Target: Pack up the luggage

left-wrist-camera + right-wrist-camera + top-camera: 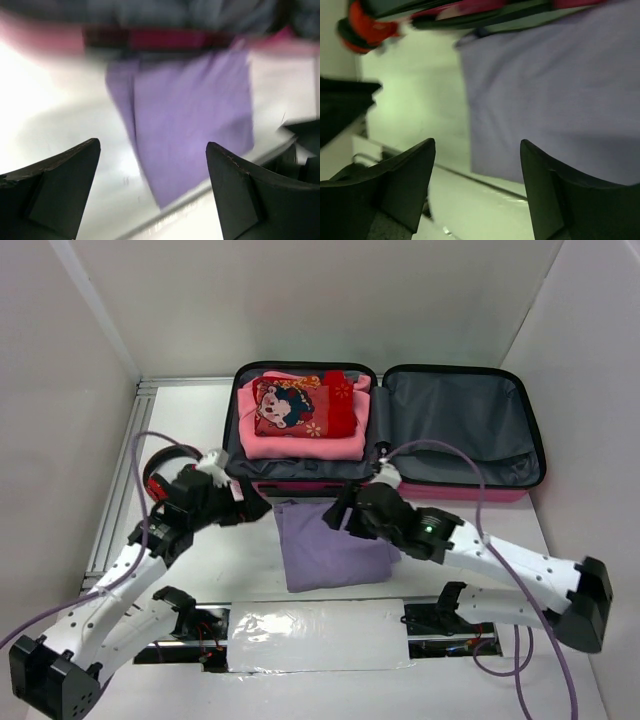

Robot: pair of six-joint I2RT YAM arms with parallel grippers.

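The luggage (460,420) lies open flat at the back of the table. Its left half holds folded pink clothing (300,440) with a red printed item (290,408) on top, and its right half shows bare grey lining. A folded purple cloth (330,545) lies on the table in front of the luggage, filling much of both wrist views (190,115) (555,95). My left gripper (255,508) (152,145) hovers open off the cloth's left edge. Over the cloth's upper part, my right gripper (340,512) (477,142) stands open with nothing between its fingers.
Red and black headphones (162,468) (365,27) lie left of the luggage, behind my left arm. A shiny white sheet (315,635) covers the table's near edge between the arm bases. White walls close in the left, back and right sides.
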